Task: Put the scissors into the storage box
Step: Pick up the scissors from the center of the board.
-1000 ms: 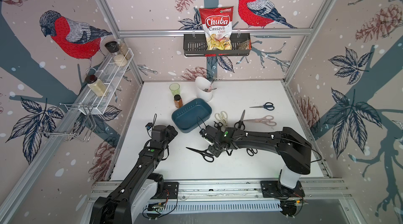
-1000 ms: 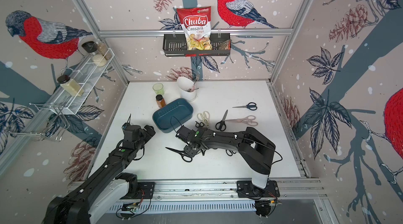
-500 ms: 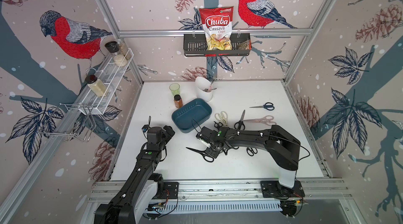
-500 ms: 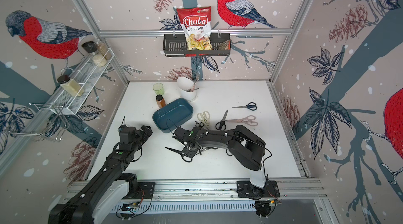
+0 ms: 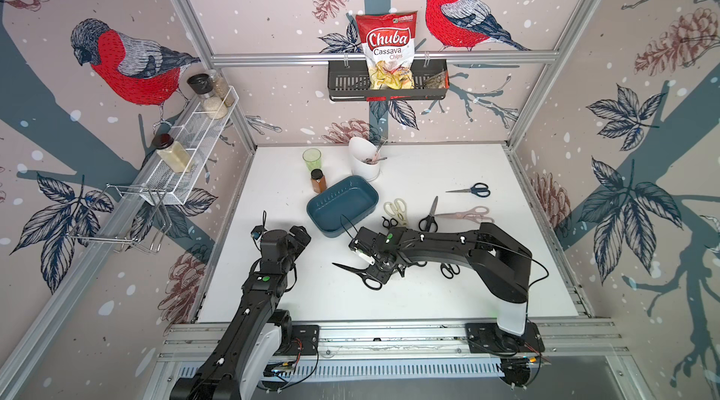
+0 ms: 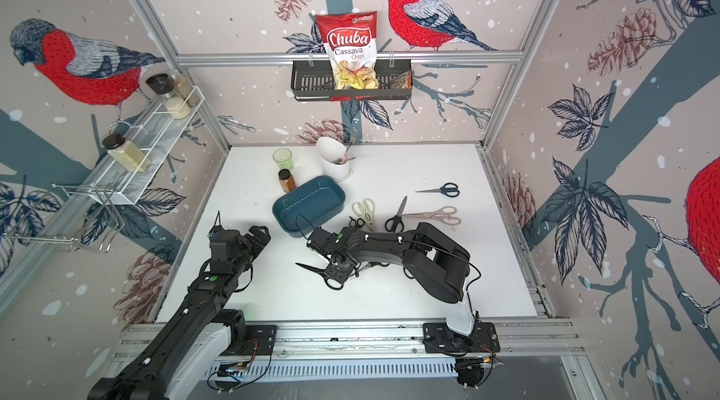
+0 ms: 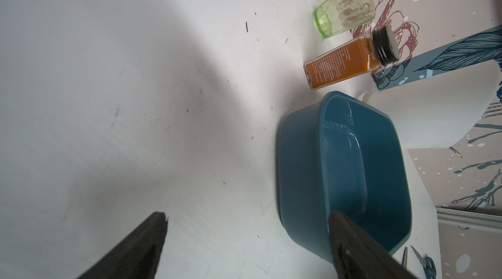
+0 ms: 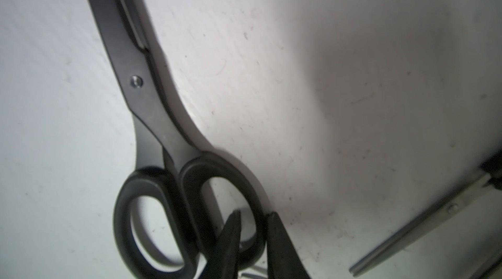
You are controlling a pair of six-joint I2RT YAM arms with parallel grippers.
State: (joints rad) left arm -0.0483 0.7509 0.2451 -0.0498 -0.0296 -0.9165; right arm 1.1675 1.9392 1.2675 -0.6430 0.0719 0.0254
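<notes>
Showed the large black-handled scissors (image 5: 352, 269) flat on the white worktop (image 5: 428, 300), blades closed, tips turned toward the left arm's side, handle loops directly beneath the right pincer (image 8: 254, 218). Located this pair near the dark teal storage box (image 5: 323, 222), apart from it and outside it.

In the right wrist view, caught the right pincer narrowed to a slim gap astride the rim of the outer handle loop. One of the fingers (image 8: 229, 239) dipped inside the loop, its partner set close against the outside. Could not tell whether the rim was already clamped. Registered the pair as resting on the worktop, not lifted.

Showed the left pincer (image 7: 248, 237) spread wide, gripping nothing, poised over the worktop near one end of the box, with a green glass (image 7: 345, 11) and an orange spice jar (image 7: 350, 63) beyond.

Found further scissors scattered beyond the right arm:
- cream-handled shears (image 5: 395, 209) just beside the box
- a black-handled pair (image 5: 428, 219)
- a pinkish pair (image 5: 465, 215)
- a dark-blue-handled pair (image 5: 473, 189) nearest the right wall
- a small black pair (image 5: 450, 270) partly hidden by the arm

Recorded all of these on the worktop, outside the box.
</notes>
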